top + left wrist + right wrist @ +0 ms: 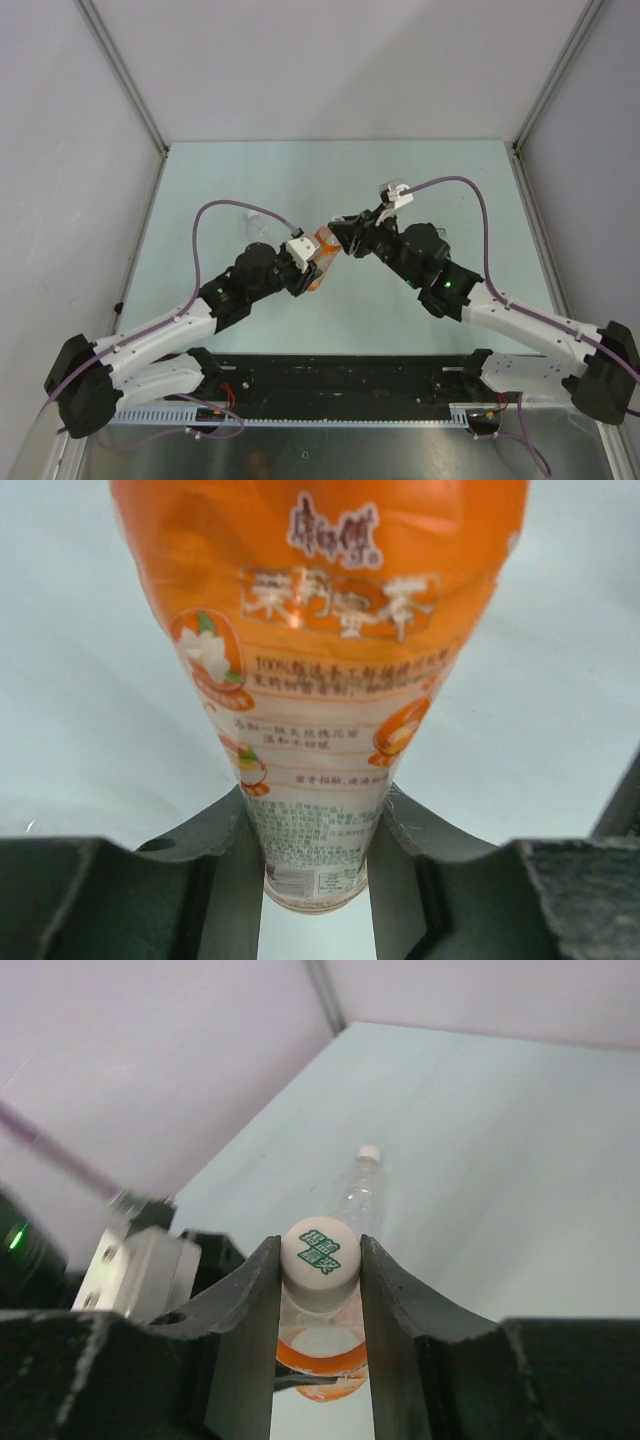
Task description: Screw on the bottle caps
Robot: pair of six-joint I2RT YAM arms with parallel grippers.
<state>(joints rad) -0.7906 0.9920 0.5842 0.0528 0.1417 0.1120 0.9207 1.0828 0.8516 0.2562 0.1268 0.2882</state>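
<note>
While the orange bottle [320,660], label reading 康师傅 + "100%", hangs mid-air over the table [250,180] centre, L gripper [315,815] pinches its base, R gripper [319,1250] clamps its green-printed white cap [318,1265], long axis running gripper to gripper.

Left arm [235,290], right arm [440,275] barred mid-table at orange bottle [322,258]. Clear bottle [358,1195] lay behind left arm. Far table [330,180] passable.

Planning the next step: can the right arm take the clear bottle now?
Probably not yet: the right gripper is shut on the white cap of the orange bottle; the clear bottle lies beyond.
</note>
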